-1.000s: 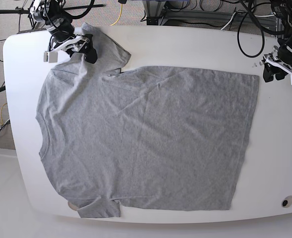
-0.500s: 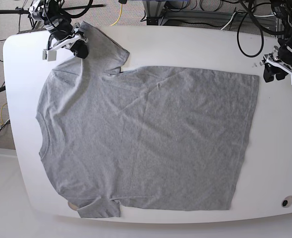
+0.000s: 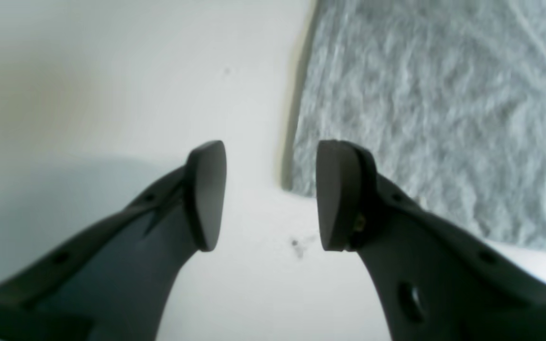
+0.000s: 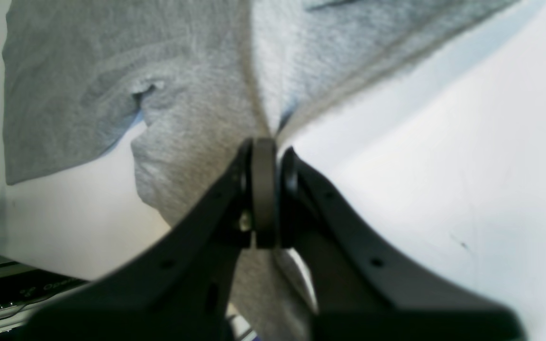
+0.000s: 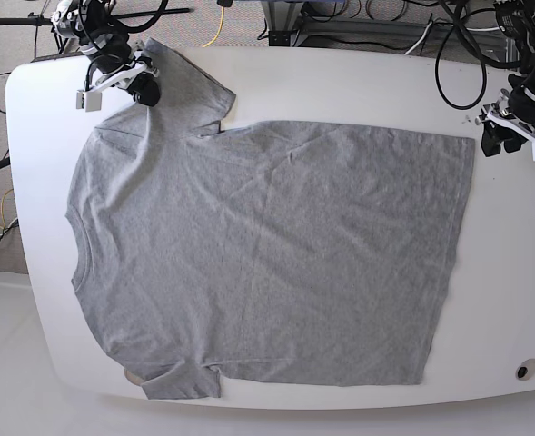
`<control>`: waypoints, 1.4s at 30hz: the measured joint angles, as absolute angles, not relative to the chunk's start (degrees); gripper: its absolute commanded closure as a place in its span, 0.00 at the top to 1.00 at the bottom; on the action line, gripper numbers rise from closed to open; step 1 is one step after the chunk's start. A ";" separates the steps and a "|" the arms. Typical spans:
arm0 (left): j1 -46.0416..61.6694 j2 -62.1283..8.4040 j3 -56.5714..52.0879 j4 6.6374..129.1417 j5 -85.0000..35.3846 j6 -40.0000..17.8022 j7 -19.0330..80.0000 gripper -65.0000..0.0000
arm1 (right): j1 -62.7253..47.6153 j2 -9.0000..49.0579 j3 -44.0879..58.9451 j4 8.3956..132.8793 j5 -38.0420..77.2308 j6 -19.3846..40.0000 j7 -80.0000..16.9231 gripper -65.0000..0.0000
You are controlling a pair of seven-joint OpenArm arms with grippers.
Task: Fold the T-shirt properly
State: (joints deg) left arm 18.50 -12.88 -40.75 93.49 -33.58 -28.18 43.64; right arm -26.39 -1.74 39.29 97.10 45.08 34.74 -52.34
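White table (image 5: 340, 82), grey T-shirt (image 5: 267, 254) spread flat across most of it, right gripper (image 4: 264, 156) pinched shut on a raised fold of the far sleeve, left gripper (image 3: 270, 194) partly open – empty – just off the hem corner.

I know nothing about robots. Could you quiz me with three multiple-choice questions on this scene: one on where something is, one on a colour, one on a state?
1. Where is the left gripper?
A. Over the collar
B. Beside the hem corner, above bare table
C. On the near sleeve

2. What colour is the T-shirt?
A. Grey
B. Navy
C. Red

3. What is the right gripper doing?
A. Open above the table
B. Shut on nothing
C. Shut on the shirt's far sleeve

Answers:
1 B: its wrist view shows white table between its fingers, with the hem corner alongside.
2 A: plain heather grey throughout.
3 C: cloth bunches out from the closed jaws.
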 measured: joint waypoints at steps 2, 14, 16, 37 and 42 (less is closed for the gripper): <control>17.63 -12.93 -40.71 93.10 -33.85 -28.58 44.38 0.43 | -26.39 -1.74 39.29 97.10 45.06 34.72 -52.34 0.00; 12.91 -12.91 -40.99 83.77 -34.50 -33.93 49.80 0.43 | -26.41 -1.74 39.29 97.10 45.17 34.74 -52.34 0.00; 12.67 -12.88 -40.99 82.26 -34.46 -33.91 49.84 0.43 | -26.44 -1.76 39.29 97.10 45.19 34.74 -52.34 0.00; 10.94 -13.61 -33.41 76.07 -37.47 -34.65 42.87 0.43 | -27.55 -1.74 39.31 97.14 45.19 34.83 -52.31 0.00; 10.98 -11.49 -31.73 76.49 -38.57 -35.07 42.06 0.43 | -27.92 -1.72 39.33 97.14 45.19 34.94 -52.34 0.00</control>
